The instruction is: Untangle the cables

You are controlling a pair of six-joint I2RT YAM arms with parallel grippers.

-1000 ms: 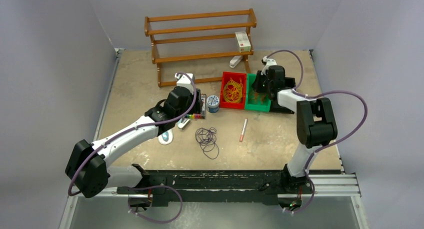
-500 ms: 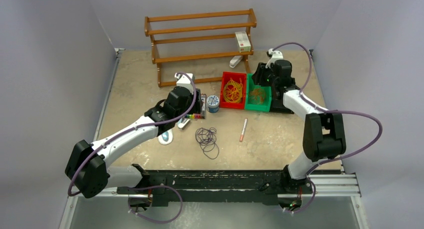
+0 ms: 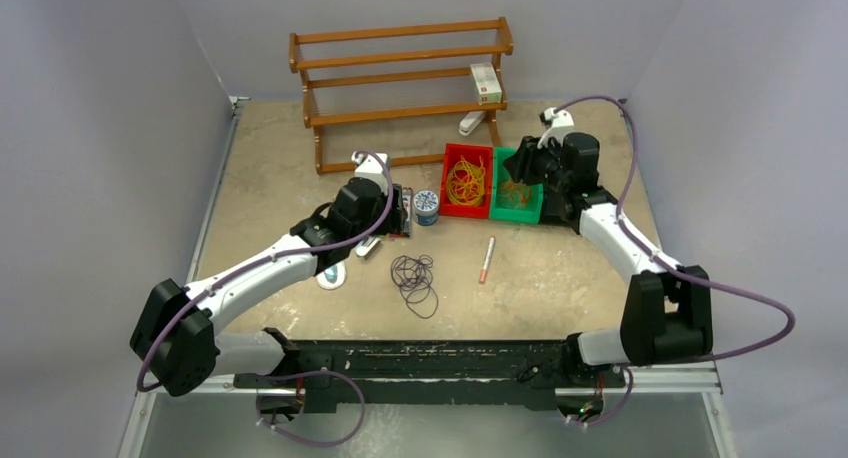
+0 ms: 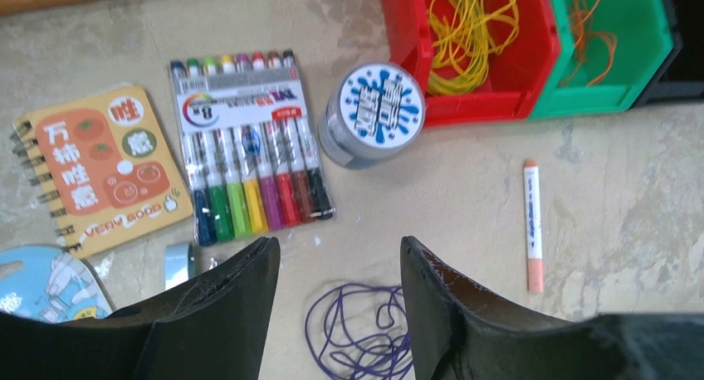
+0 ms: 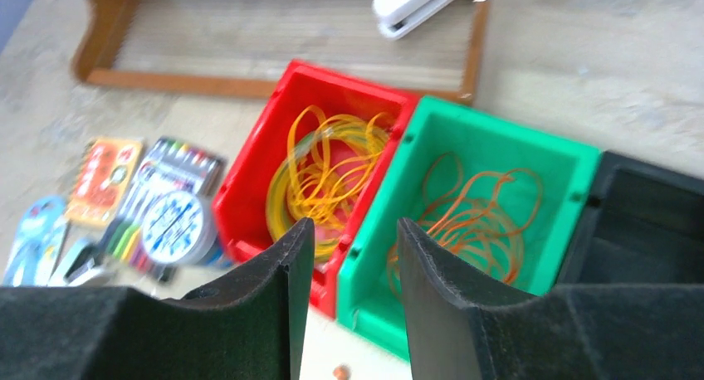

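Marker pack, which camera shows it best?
Left wrist: the marker pack lies whole and sharp, every pen colour distinct. Right wrist shows it small and blurred at the left; top external hardly shows it.

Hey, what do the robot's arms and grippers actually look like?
The left arm and right arm are alike: white links, chunky black joint housings, a lilac hose looping alongside each. The left gripper and right gripper each have two broad, matte black fingers. I see no markings.
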